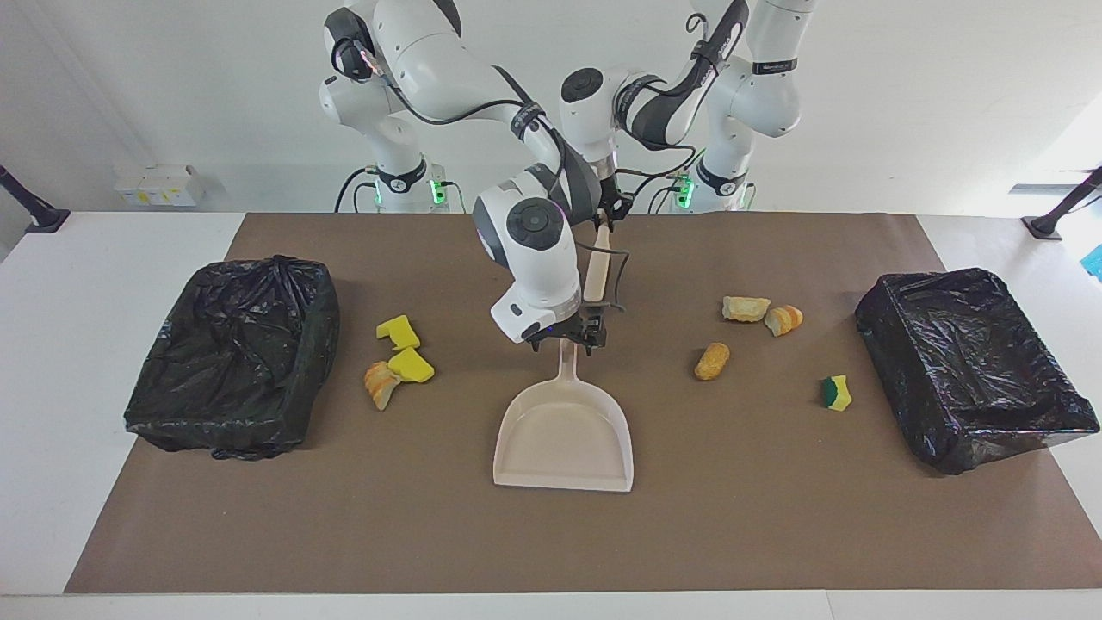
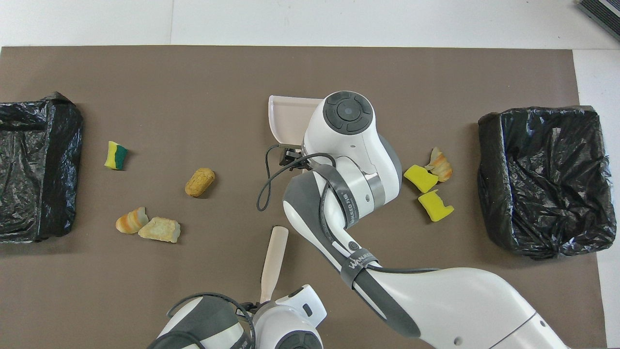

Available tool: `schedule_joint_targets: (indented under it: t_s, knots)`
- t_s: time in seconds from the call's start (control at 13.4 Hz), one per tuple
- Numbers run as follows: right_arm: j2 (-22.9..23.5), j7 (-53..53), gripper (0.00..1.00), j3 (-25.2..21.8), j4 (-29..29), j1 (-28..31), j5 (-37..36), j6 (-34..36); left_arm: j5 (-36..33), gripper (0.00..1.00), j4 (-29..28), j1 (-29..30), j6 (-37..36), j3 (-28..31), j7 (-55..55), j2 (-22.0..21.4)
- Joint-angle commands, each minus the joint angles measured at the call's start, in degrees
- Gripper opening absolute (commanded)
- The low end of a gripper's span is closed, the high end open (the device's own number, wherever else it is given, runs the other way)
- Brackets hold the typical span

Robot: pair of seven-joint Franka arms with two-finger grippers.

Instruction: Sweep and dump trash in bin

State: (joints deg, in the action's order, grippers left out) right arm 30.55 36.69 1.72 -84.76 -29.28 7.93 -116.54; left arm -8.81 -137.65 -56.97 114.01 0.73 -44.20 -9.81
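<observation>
Left gripper (image 1: 604, 212) clamped on beige plastic brush (image 1: 597, 269). Right gripper (image 1: 566, 337), spread wide, over beige plastic dustpan (image 1: 564, 430) handle at mid-worktop. Best lowered squarely before closing.

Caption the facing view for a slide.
Right end effector open over dustpan handle; left end effector lifts brush; scraps unswept.
</observation>
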Motion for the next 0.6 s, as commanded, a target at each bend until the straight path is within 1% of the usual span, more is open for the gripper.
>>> schedule_joint_targets:
  t_s: [0.0,0.07,0.15,0.22,0.3,0.37,0.45,0.52]
  knots:
    - [0.9,1.2,1.0,0.2,0.5,0.0,0.0,-1.3,-5.7,0.0,-0.9,2.7,-5.3,-0.6,-0.9,-2.1]
    - [1.5,0.7,1.0,0.2,0.3,0.0,0.0,-1.7,-6.4,0.0,-0.9,3.6,-5.9,-0.4,-0.9,-3.0]
    - [2.3,0.7,1.0,0.2,0.3,-0.4,-0.4,-1.8,-6.7,0.0,-0.9,7.0,-6.1,-0.6,-0.7,-4.5]
    - [2.8,0.8,1.0,0.2,0.3,-1.2,-0.5,-1.9,-7.4,0.0,-0.9,8.7,-6.1,-0.6,-0.7,-5.8]
    - [2.8,0.8,1.0,0.1,0.5,-1.5,-0.6,-1.7,-8.1,0.0,-0.7,10.5,-6.0,-0.4,-0.7,-5.9]
    - [2.8,0.7,0.97,0.2,0.5,-1.5,-1.5,-1.6,-8.5,0.0,0.1,13.0,-5.6,-0.5,-0.4,-5.9]
    - [2.9,0.8,0.79,0.2,0.5,-1.5,-1.7,-1.0,-8.7,0.0,0.9,15.6,-5.2,-0.4,0.0,-5.8]
    - [2.9,0.8,0.68,0.2,0.6,-1.4,-1.8,-0.9,-8.7,0.0,1.8,18.7,-4.6,-0.3,0.6,-5.4]
